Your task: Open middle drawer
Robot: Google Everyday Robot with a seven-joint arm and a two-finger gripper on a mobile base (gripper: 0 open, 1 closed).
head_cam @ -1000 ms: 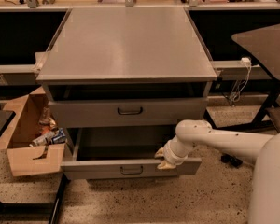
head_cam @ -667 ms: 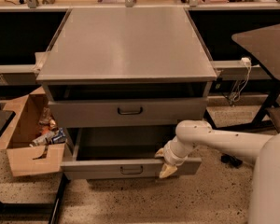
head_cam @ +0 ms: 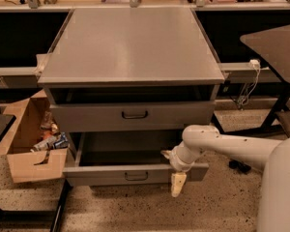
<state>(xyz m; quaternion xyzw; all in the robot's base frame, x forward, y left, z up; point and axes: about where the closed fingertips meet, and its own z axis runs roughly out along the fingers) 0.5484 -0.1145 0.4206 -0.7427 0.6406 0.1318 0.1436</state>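
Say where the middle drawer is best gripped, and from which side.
Probably the loop handle at the front centre of the middle drawer, approached from the front. It stands proud of the flat panel, and the drawer slides out that way. The gripper hangs at the lower drawer's right end, away from the handle.

Speckled floor [head_cam: 135, 208] holds an open cardboard box [head_cam: 31, 166] left, dark table [head_cam: 275, 47] right.
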